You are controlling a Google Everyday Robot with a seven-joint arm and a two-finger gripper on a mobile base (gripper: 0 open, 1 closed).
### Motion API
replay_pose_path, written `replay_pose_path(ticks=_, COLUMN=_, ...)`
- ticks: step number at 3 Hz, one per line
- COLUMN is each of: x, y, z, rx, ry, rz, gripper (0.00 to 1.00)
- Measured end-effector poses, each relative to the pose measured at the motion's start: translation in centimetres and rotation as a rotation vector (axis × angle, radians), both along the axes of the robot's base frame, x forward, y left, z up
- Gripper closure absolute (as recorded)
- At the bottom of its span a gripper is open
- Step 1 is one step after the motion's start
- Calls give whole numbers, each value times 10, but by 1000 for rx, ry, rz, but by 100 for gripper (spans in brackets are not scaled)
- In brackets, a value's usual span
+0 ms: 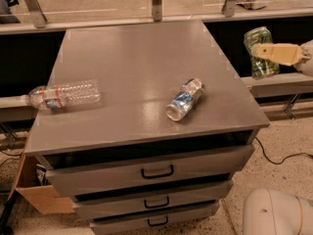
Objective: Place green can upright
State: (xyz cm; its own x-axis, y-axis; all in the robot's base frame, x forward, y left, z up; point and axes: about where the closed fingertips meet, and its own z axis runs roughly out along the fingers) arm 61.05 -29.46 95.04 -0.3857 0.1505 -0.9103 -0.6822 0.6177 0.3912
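Observation:
The green can [260, 50], green with mottled print and a silver top, is held in the air to the right of the grey cabinet top [127, 67], beyond its right edge and roughly upright with a slight tilt. My gripper [266, 52] comes in from the right edge of the camera view, and its pale finger [276, 53] lies across the can's front. It is shut on the can.
A blue-and-silver can [184, 100] lies on its side near the front right of the cabinet top. A clear plastic bottle [61, 94] lies on its side at the left edge. Drawers [156, 170] sit below. A white part of my arm is at bottom right.

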Motion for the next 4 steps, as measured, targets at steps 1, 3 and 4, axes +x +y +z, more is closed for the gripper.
replay_pose_path(ticks=1, x=-8, y=-6, z=8, rx=71, ry=-28, rz=-31, gripper=100)
replay_pose_path(ticks=3, x=-19, y=9, z=2, rx=65, ry=-113, rz=-31, gripper=100)
replay_pose_path(ticks=4, x=-19, y=9, z=2, rx=65, ry=-113, rz=-31, gripper=100)
